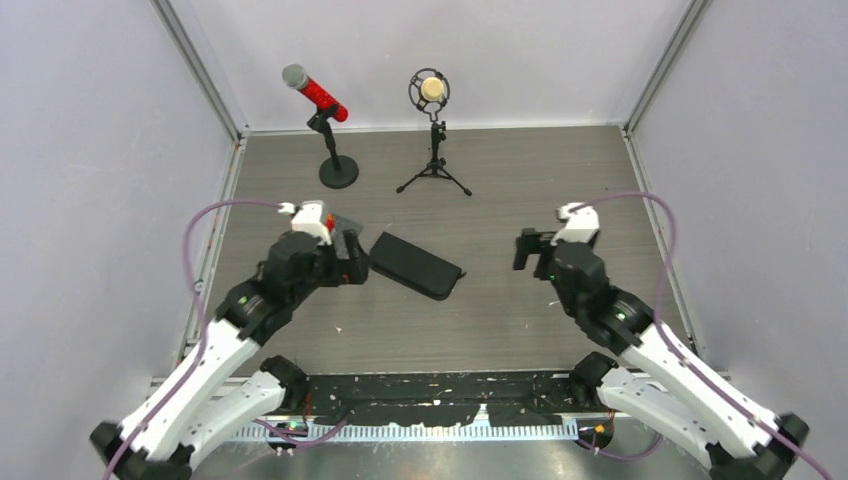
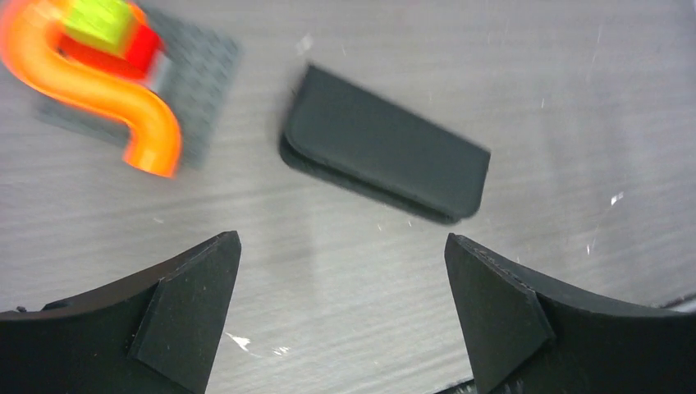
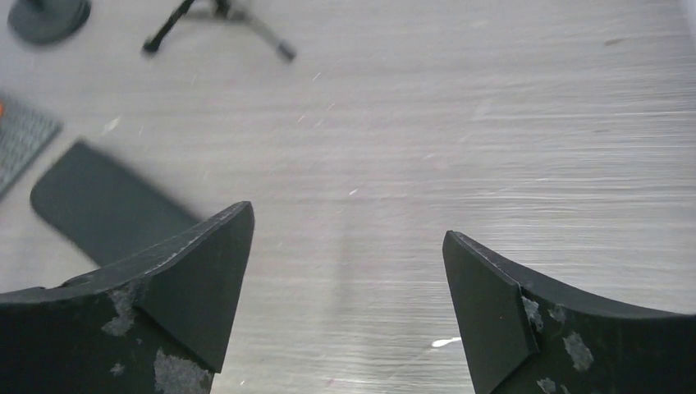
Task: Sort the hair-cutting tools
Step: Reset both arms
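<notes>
Sorting looks unstarted: none of the hair-cutting tools shows anywhere, so I cannot tell where they are. A flat rectangular black zip case lies shut on the grey wood-grain table, just ahead of the left gripper, whose jaws stand wide and empty. The right gripper, equally wide and empty, hangs apart, off the case's right end

Black case, seemingly studded grey plate
</notes>
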Controlling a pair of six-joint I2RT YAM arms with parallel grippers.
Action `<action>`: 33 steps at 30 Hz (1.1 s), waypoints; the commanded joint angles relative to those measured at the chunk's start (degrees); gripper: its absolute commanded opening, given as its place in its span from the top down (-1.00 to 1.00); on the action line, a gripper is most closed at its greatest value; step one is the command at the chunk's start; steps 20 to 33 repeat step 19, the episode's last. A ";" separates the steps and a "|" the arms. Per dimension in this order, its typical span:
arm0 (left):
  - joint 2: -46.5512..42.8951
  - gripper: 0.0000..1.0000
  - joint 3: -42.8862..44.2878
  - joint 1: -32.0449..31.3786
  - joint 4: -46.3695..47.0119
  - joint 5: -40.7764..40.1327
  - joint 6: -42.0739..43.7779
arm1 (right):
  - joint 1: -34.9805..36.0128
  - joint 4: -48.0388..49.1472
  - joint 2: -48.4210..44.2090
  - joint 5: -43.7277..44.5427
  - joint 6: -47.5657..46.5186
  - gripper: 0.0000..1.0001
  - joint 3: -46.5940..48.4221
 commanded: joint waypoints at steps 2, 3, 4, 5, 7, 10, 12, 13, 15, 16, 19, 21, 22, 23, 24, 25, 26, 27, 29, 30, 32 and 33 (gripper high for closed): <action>-15.28 -0.99 3.40 0.37 -5.93 -14.62 10.42 | -0.20 -11.08 -13.67 23.72 -1.11 -0.91 3.67; -17.91 -0.99 3.47 0.36 -6.34 -16.51 10.91 | -0.20 -12.15 -17.21 25.10 -0.75 -0.91 3.78; -20.41 -0.99 3.35 0.36 -6.39 -18.74 12.12 | -0.20 -12.99 -18.91 27.50 -0.54 -0.91 3.84; -22.87 -0.99 3.04 0.36 -6.16 -20.25 13.43 | -0.20 -13.23 -22.34 28.36 -0.58 -0.91 3.88; -27.63 -0.99 2.00 0.36 -5.25 -23.05 15.53 | -0.20 -13.45 -26.81 30.04 -1.30 -0.91 3.85; -34.20 -0.99 -0.37 0.36 -2.41 -25.76 19.25 | -0.20 -13.48 -32.53 32.90 -2.40 -0.91 3.15; -37.58 -0.99 -1.98 0.41 -0.88 -27.47 20.30 | -0.20 -13.41 -35.01 34.17 -3.26 -0.91 2.53; -39.04 -0.99 -2.76 0.37 -0.21 -28.17 20.60 | -0.20 -13.40 -35.68 34.46 -3.33 -0.91 2.29; -41.65 -0.99 -3.85 0.36 0.50 -28.82 20.89 | -0.20 -13.39 -37.11 35.17 -3.48 -0.91 1.97; -42.78 -0.99 -4.47 0.36 0.85 -28.77 20.91 | -0.20 -13.32 -37.68 35.22 -3.53 -0.91 1.90; -45.28 -0.99 -6.04 0.36 2.86 -28.69 22.02 | -0.20 -13.38 -38.07 35.49 -3.91 -0.91 2.18; -45.28 -0.99 -6.04 0.36 2.86 -28.69 22.02 | -0.20 -13.38 -38.07 35.49 -3.91 -0.91 2.18; -45.28 -0.99 -6.04 0.36 2.86 -28.69 22.02 | -0.20 -13.38 -38.07 35.49 -3.91 -0.91 2.18; -45.28 -0.99 -6.04 0.36 2.86 -28.69 22.02 | -0.20 -13.38 -38.07 35.49 -3.91 -0.91 2.18; -45.28 -0.99 -6.04 0.36 2.86 -28.69 22.02 | -0.20 -13.38 -38.07 35.49 -3.91 -0.91 2.18; -45.28 -0.99 -6.04 0.36 2.86 -28.69 22.02 | -0.20 -13.38 -38.07 35.49 -3.91 -0.91 2.18; -45.28 -0.99 -6.04 0.36 2.86 -28.69 22.02 | -0.20 -13.38 -38.07 35.49 -3.91 -0.91 2.18; -45.28 -0.99 -6.04 0.36 2.86 -28.69 22.02 | -0.20 -13.38 -38.07 35.49 -3.91 -0.91 2.18; -45.28 -0.99 -6.04 0.36 2.86 -28.69 22.02 | -0.20 -13.38 -38.07 35.49 -3.91 -0.91 2.18; -45.28 -0.99 -6.04 0.36 2.86 -28.69 22.02 | -0.20 -13.38 -38.07 35.49 -3.91 -0.91 2.18; -45.28 -0.99 -6.04 0.36 2.86 -28.69 22.02 | -0.20 -13.38 -38.07 35.49 -3.91 -0.91 2.18; -45.28 -0.99 -6.04 0.36 2.86 -28.69 22.02 | -0.20 -13.38 -38.07 35.49 -3.91 -0.91 2.18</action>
